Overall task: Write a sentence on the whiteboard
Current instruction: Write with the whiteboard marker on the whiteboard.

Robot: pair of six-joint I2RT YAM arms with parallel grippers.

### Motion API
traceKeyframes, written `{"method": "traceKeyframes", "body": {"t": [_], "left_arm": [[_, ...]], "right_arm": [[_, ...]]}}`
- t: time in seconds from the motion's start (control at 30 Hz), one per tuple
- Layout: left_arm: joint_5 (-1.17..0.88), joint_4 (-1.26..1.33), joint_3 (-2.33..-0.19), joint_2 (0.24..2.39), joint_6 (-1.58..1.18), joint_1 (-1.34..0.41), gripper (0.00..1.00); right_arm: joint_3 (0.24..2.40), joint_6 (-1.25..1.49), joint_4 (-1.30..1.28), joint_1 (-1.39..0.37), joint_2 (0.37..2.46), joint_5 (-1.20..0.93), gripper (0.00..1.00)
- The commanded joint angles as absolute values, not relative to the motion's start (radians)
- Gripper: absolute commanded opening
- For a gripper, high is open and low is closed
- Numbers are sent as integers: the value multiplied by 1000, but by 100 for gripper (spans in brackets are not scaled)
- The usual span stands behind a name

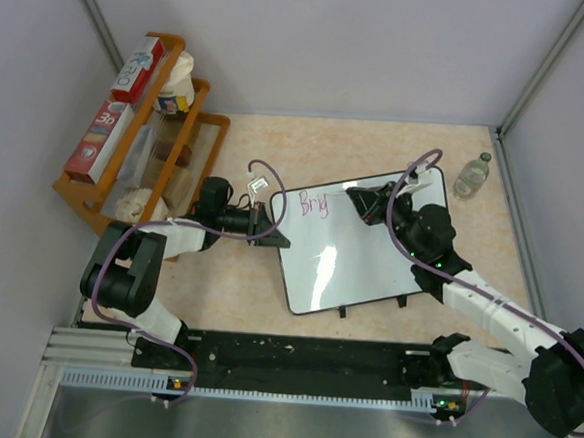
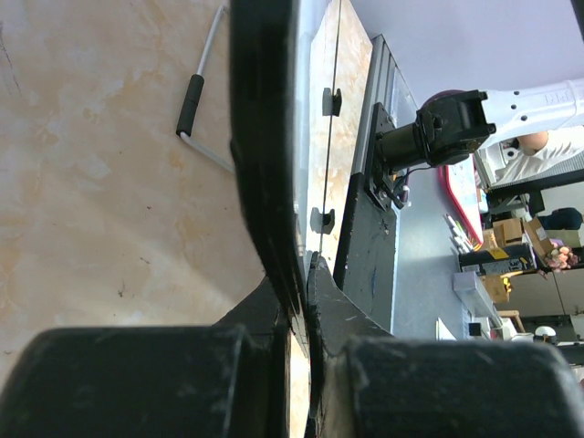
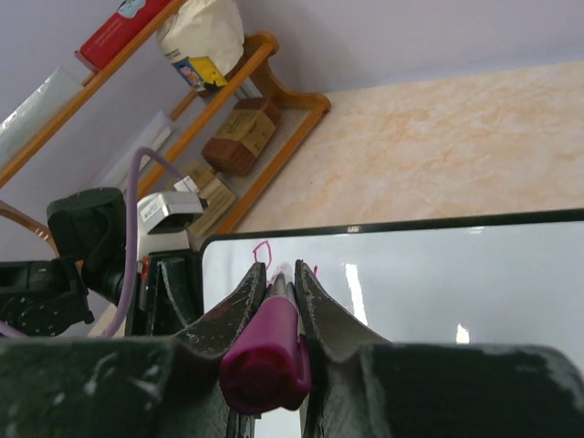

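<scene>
The left gripper (image 1: pixel 275 232) is clamping the whiteboard's (image 1: pixel 360 256) left edge on the worktop (image 1: pixel 277 143), while the right gripper (image 1: pixel 355 196) is pinching a magenta marker (image 3: pixel 266 358) just right of the pink letters (image 1: pixel 313 203), with bare board lying farther right.

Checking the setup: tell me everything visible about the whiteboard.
The whiteboard is glossy white, with thin black frame, rounded corners and small black feet on its near long edge. It lies skewed on the table. The left gripper clamps its left edge; the right gripper holds a magenta marker just right of its pink letters.
</scene>
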State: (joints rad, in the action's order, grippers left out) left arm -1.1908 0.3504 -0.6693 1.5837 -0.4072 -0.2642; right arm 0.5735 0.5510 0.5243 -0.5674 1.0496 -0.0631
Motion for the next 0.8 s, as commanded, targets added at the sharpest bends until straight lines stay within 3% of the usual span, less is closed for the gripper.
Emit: {"method": "traceKeyframes", "body": {"t": [0.0, 0.33, 0.77], "left_arm": [[-1106, 336, -635, 1589, -201, -291, 0], [-1108, 341, -634, 1591, -202, -291, 0], [-1108, 341, -635, 1592, -202, -291, 0]], "right_arm": [[664, 506, 503, -545, 1069, -3, 0], [761, 425, 426, -532, 1132, 3, 0], [730, 436, 419, -532, 1164, -48, 0]]}}
